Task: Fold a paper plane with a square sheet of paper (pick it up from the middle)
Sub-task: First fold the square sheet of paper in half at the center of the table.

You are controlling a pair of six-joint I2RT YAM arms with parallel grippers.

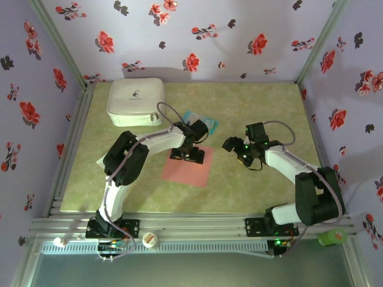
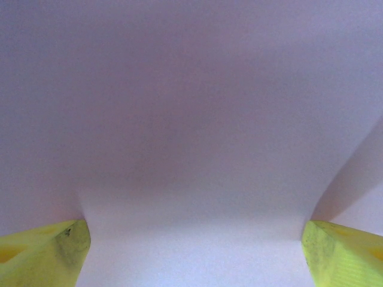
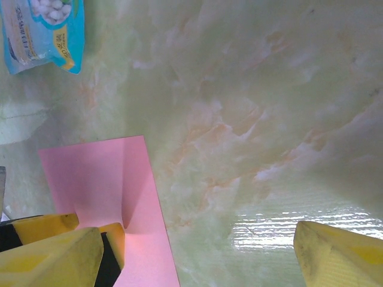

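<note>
The square sheet of paper lies flat on the green marbled table, salmon-pink, a little left of centre. My left gripper stands open over the sheet's far edge. In the left wrist view both yellow fingertips rest wide apart on the paper, which lifts slightly beside the right tip. My right gripper hovers open over bare table to the right of the sheet. In the right wrist view the right gripper is open beside the pink sheet, where a low ridge rises from a left-gripper fingertip.
A white case sits at the back left. A small light-blue printed packet lies just behind the left gripper, also seen as the packet in the right wrist view. Floral walls enclose the table on three sides.
</note>
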